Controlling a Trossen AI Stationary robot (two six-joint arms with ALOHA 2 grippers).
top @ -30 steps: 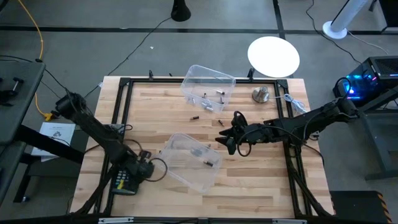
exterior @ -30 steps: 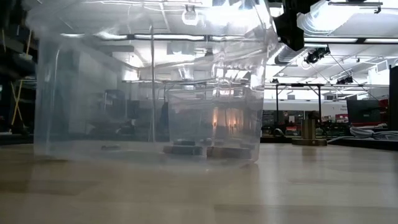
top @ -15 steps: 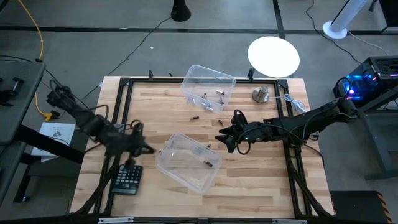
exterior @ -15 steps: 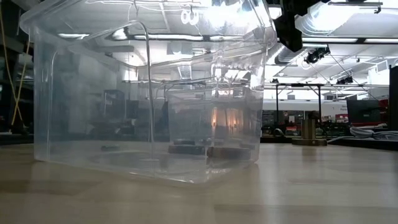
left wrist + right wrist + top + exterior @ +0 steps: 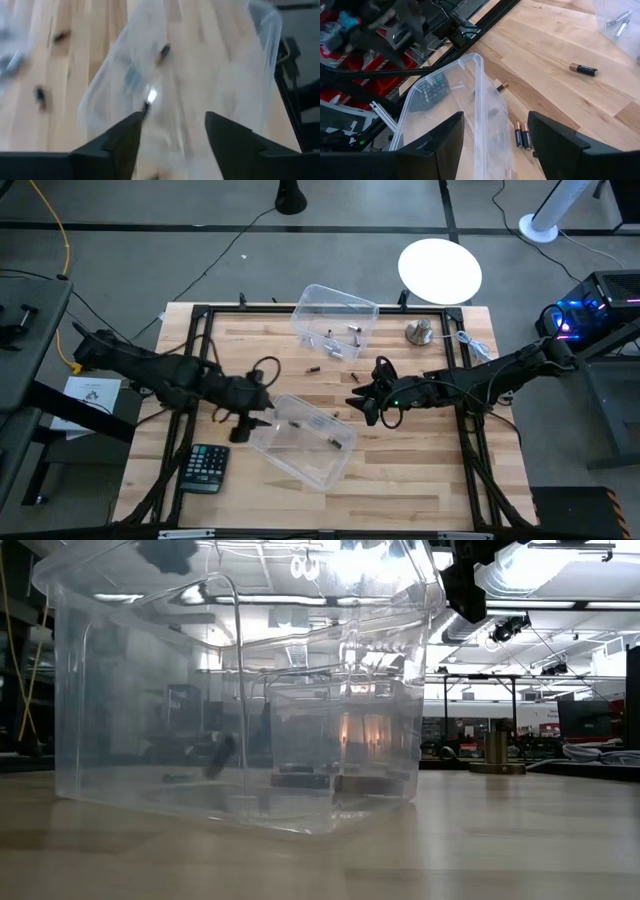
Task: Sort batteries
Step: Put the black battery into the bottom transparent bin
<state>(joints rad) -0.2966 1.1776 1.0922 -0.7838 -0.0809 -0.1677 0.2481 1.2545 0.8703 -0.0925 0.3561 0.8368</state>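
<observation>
- My left pincer (image 5: 243,423) is hanging, fingers apart, over the near clear box's (image 5: 300,442) edge.
- My right pincer (image 5: 360,404) is waiting, fingers apart, beside that box.
- Batteries (image 5: 524,136) are lying beside it.

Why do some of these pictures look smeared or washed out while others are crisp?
Left wrist view: motion-blurred, the near clear bin a pale smear with a bright glint. Low view: ceiling lights glare through the bin's wall, and the room behind looks warped. Right wrist view: sharp on the loose batteries, though the left arm farther off is smeared. High view: evenly lit, crisp.
</observation>
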